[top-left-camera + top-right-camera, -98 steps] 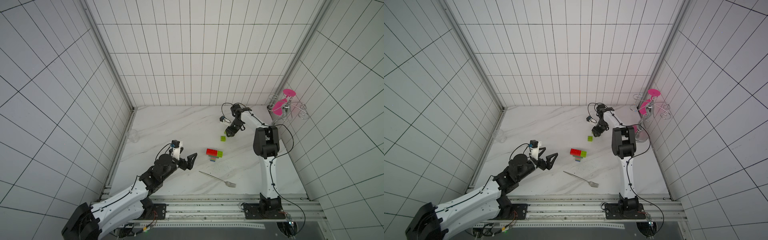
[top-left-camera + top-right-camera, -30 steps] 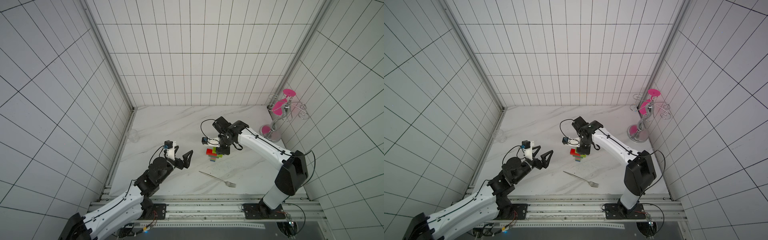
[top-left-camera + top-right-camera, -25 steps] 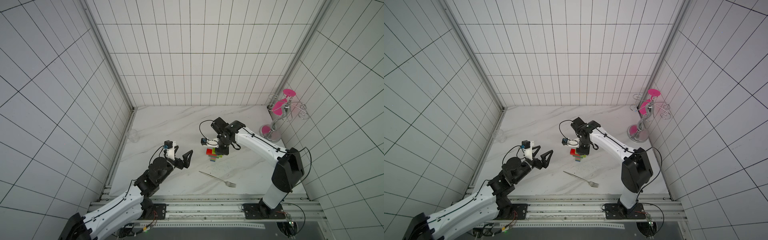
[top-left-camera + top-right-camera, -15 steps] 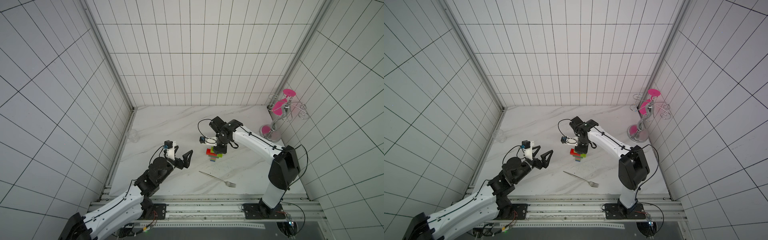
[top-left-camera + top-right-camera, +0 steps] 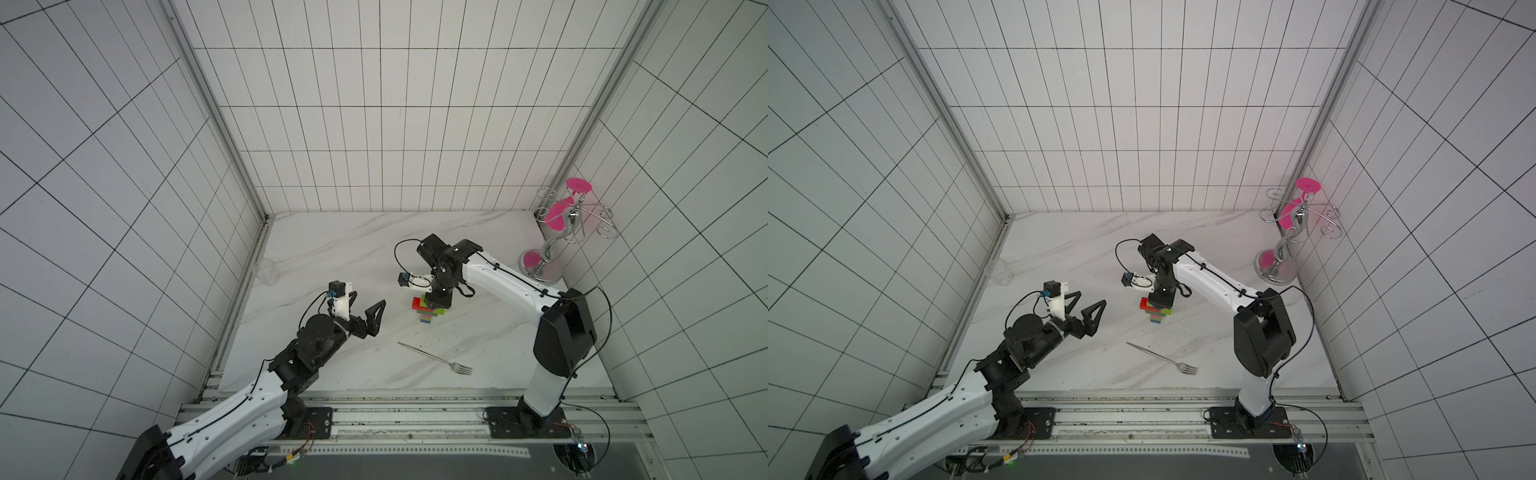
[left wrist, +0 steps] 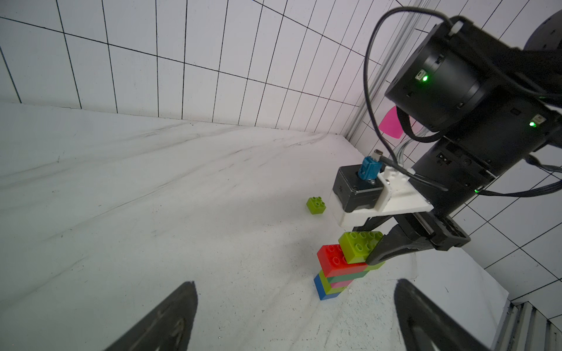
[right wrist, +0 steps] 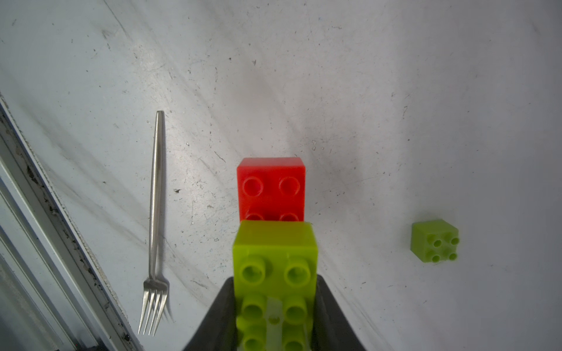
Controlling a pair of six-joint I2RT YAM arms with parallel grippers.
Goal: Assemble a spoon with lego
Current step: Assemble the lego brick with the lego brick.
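The right gripper (image 5: pixel 437 300) holds a lime brick (image 7: pixel 275 252) over the spoon's (image 6: pixel 337 273) red brick (image 7: pixel 270 185).
The right gripper is clamped narrow across the lime brick's long sides, so the brick's long axis runs straight out along the fingers. The spoon stands on the tabletop (image 5: pixel 332 249) directly under the fingertips. Its red top brick reaches past the lime one's far end, in line with it lengthwise. Whether the studs are seated I cannot tell; the next press is probably straight down. The left gripper (image 5: pixel 365 305) hangs wide open and empty, well apart, with the spoon ahead of it, so the right arm is nearer.
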